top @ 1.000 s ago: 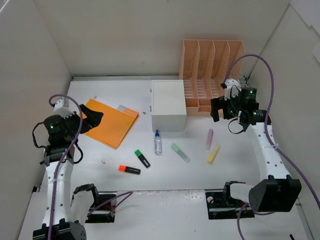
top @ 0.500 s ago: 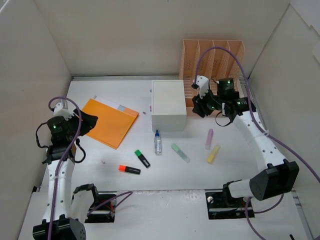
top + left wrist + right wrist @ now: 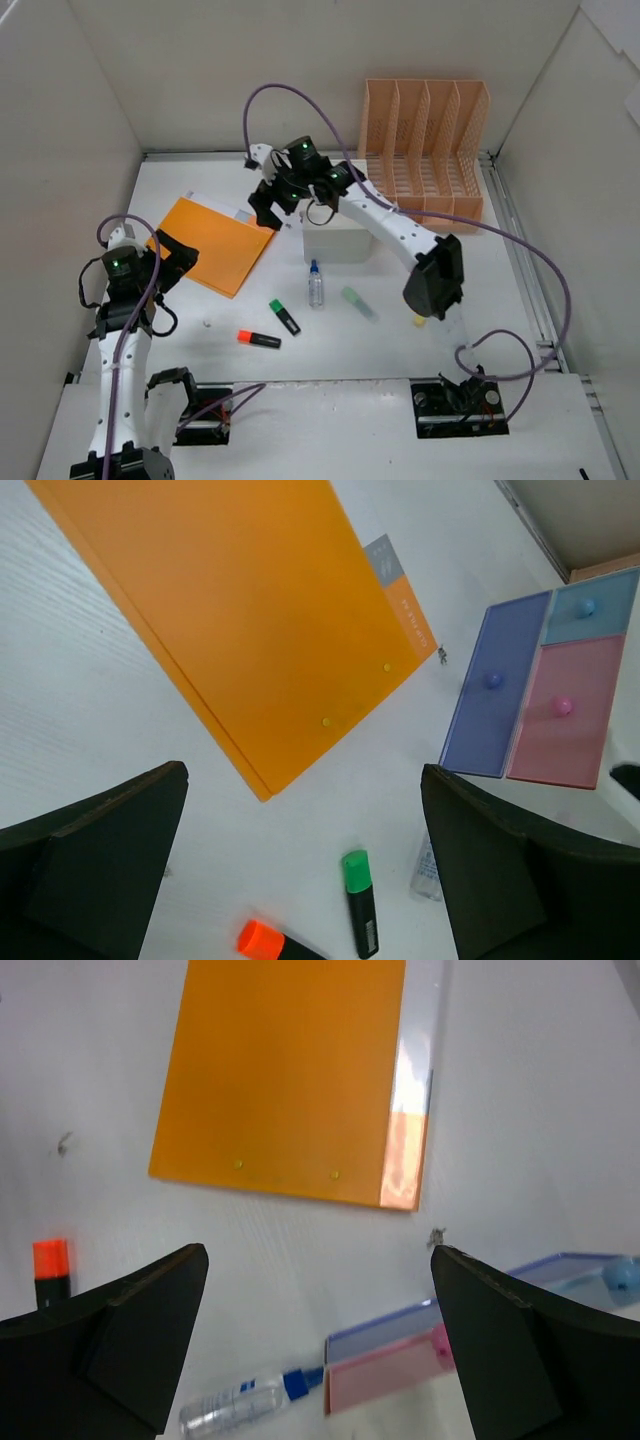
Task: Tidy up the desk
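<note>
The left gripper [image 3: 172, 252] and the right gripper [image 3: 268, 208], the latter's arm extended over the white box [image 3: 335, 246], hang spread-fingered and empty above the orange folder [image 3: 215, 243] on the left half of the desk [image 3: 330, 342], apparently bracketing it for pickup.

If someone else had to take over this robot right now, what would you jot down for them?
Left gripper: open, empty, above the desk at the folder's near edge.
Right gripper: open, empty, reaching across over the gap between folder and white box.
Loose on the desk: green highlighter, orange highlighter, bottle, pale green highlighter; a yellow one peeks from under the right arm.
Rack: back right.
Done: nothing visibly put away. Left: all of it.
</note>
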Robot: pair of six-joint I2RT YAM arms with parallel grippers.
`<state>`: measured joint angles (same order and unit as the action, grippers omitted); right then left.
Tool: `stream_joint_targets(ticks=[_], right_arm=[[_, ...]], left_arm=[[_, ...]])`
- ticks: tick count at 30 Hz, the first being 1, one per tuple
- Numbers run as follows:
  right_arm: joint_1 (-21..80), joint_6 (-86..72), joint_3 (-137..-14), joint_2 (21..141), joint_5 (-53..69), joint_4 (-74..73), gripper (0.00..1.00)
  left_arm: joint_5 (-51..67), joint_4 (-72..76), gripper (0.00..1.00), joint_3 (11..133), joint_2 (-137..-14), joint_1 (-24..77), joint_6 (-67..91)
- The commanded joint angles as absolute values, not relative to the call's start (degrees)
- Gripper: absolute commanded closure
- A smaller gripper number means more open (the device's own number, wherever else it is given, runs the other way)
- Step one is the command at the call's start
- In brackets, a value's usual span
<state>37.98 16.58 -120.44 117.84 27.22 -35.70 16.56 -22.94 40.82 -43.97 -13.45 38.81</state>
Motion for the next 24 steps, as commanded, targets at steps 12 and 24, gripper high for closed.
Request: stream_joint_targets(ticks=[12, 24], right_arm=[[43.7, 1.0, -138.5, 140.1, 7.1, -17.3, 0.38], [48.0, 8.8, -140.0, 147.1, -11.8, -6.8, 0.67]], left_arm=[[12.1, -15.6, 0.11, 32.4, -40.3, -13.4, 50.9], [11.3, -12.6, 0.4, 29.7, -42.5, -12.9, 54.8]])
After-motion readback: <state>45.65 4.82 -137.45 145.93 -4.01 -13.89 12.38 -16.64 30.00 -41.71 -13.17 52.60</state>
